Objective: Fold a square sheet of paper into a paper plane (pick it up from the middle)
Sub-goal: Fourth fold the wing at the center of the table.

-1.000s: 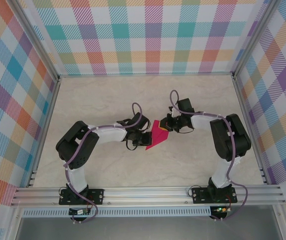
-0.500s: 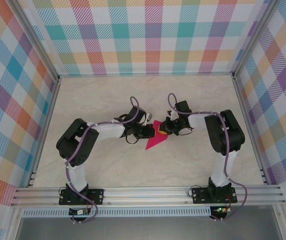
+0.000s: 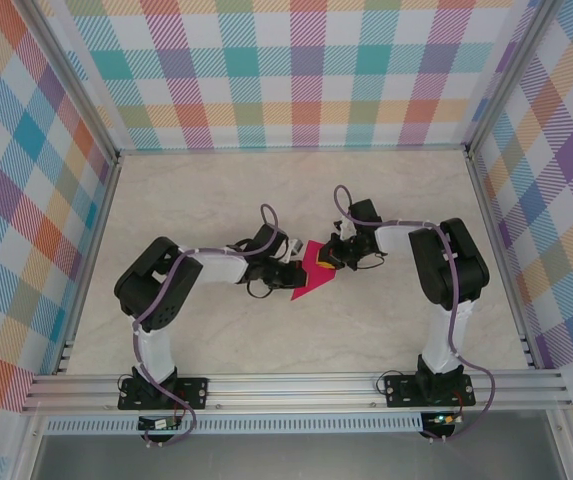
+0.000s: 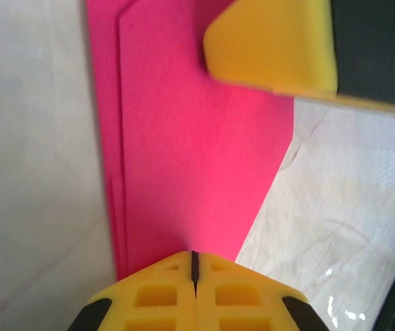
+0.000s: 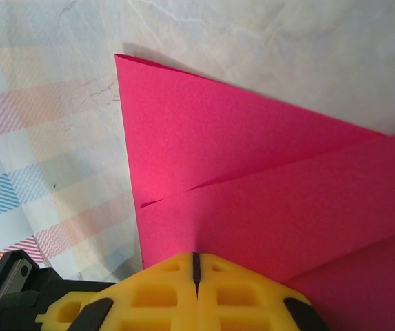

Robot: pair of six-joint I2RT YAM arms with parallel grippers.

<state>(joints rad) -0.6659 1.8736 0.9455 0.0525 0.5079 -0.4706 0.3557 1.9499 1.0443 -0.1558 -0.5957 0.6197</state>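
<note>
Between your two grippers, near the middle of the table (image 3: 216, 200), lies the sheet of paper (image 3: 312, 280), magenta-pink and partly folded into a flat, pointed shape. Your left gripper (image 3: 291, 278) has its jaws pressed fully together, with nothing clamped between them. In the left wrist view its yellow fingertips (image 4: 163, 289) sit over the near end of the sheet, which runs straight ahead of them. Just left of the tips you can see two long edges side by side (one layer lying on another), and beyond them bare tabletop. Ahead and to the right of those tips, a yellow finger (image 4: 273, 45) of the other arm rests over the far part of the paper.

Your right gripper (image 3: 326, 260) is closed the same way, finger against finger, holding nothing. From its wrist camera, the sheet spreads forward and to the right of the tips, with one flap overlapping another and a sharp corner ahead to the left. The left gripper's black body (image 5: 11, 289) sits just left of those fingers. Whether either pair of tips presses on the paper or sits just above it, I cannot tell.
</note>
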